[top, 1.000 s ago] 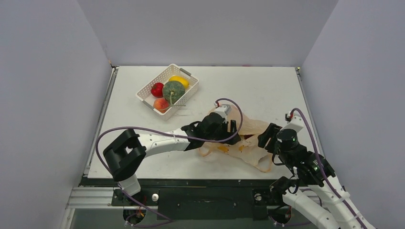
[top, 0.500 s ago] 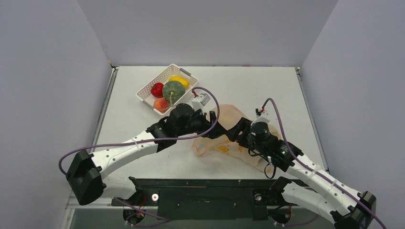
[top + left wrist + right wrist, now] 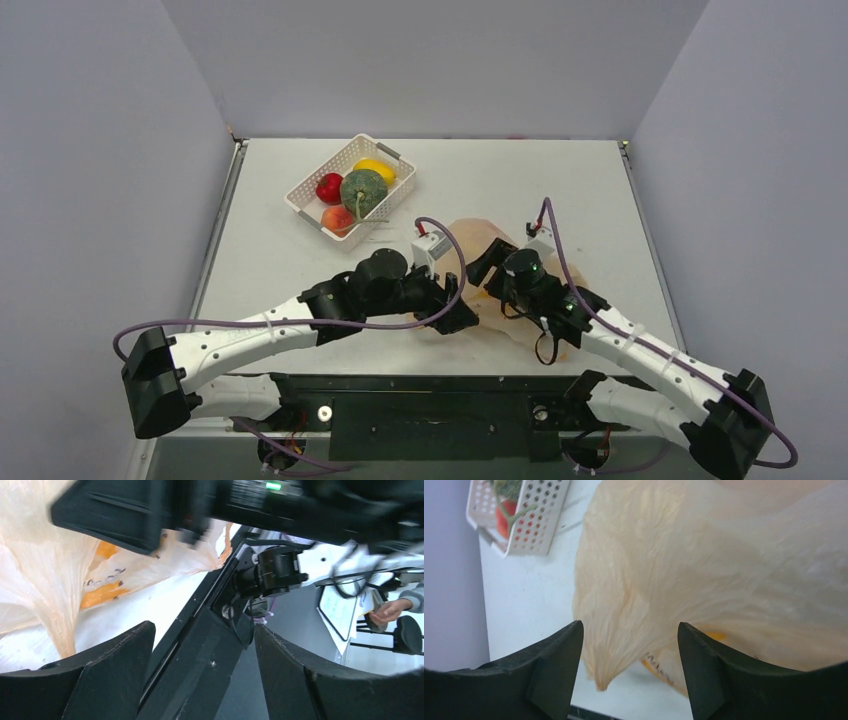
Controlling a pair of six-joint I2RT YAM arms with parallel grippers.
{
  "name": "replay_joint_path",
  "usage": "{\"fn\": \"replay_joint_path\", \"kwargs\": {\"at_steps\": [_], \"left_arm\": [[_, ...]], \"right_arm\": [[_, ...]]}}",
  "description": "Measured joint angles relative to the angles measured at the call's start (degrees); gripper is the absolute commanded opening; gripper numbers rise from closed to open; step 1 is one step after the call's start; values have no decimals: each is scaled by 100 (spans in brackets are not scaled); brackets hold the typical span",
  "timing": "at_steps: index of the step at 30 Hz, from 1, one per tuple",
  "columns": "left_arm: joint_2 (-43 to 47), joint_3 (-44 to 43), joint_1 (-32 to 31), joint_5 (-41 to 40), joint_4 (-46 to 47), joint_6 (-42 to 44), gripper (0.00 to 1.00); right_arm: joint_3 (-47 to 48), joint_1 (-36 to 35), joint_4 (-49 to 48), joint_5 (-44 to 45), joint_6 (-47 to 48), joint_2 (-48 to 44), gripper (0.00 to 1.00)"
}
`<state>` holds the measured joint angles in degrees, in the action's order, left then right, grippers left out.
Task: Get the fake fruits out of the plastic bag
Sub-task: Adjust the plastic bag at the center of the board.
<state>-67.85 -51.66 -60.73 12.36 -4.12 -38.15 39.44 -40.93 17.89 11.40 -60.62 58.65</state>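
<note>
Lying crumpled right of the table's [image 3: 560,180] middle, the plastic bag [image 3: 482,236] is a pale-orange heap with both arms meeting over its near side. The left gripper [image 3: 202,635] reaches in from the left at the bag's near-left edge; its wrist view shows both fingers [image 3: 115,675] spread wide with nothing between them, only the table's front edge and the dark frame beyond, and the bag's printed folds off to the upper left. The right gripper [image 3: 629,632] hangs over the bag's top, jaws apart, with wrinkled film filling the gap behind them; I cannot tell whether either finger touches the film. What the bag holds is hidden by its folds and by the arms. Well apart from it, at the far left of the table, the white latticed basket [image 3: 325,165] holds the red apple-like ball [image 3: 329,187], the dark green melon [image 3: 364,192], the yellow oval fruit [image 3: 375,168] and an orange-pink peach [image 3: 338,218], all packed touching one another.
</note>
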Motion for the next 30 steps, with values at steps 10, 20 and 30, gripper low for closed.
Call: {"fn": "replay_joint_path", "kwargs": {"at_steps": [10, 20, 30], "left_arm": [[9, 199, -48, -966, -22, 160, 71], [35, 219, -221, -1255, -4, 321, 71], [-247, 212, -619, -1746, 116, 577, 70]], "right_arm": [[-835, -446, 225, 369, -122, -2118, 75], [-1038, 804, -210, -142, 15, -1285, 73], [153, 1117, -866, -791, 444, 376, 35]]}}
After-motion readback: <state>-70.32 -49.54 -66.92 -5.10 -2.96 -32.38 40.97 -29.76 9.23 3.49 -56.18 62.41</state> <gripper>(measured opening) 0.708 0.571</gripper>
